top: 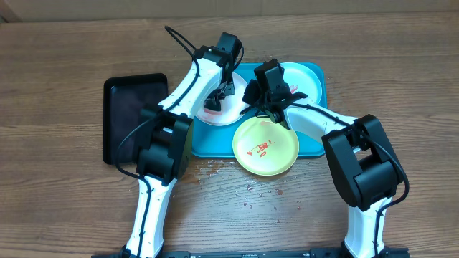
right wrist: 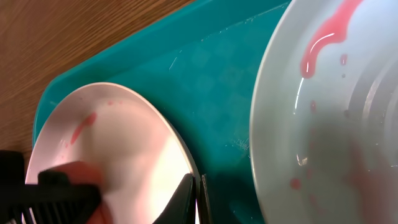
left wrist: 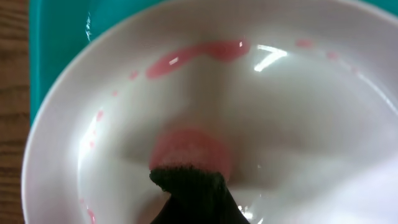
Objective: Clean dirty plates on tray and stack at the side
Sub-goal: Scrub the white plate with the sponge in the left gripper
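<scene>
Overhead view: a black tray (top: 133, 118) lies left of the blue tray (top: 211, 143), and water drops (top: 251, 188) dot the bench (top: 57, 43). On the blue tray lie a white plate (top: 222, 118), a mint plate (top: 305, 77) and a yellow-green plate (top: 265, 145), all smeared red. The left tool (top: 217, 97) reaches down, clamped on a pink sponge (left wrist: 189, 149) pressed onto the white plate. The right tool (top: 252, 109) pinches that plate's rim.

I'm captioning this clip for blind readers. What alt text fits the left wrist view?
A pink sponge with a dark backing presses on a white plate streaked with pink-red smears, the longest near its far rim. The plate sits on a turquoise tray; wooden table shows at the left edge.
</scene>
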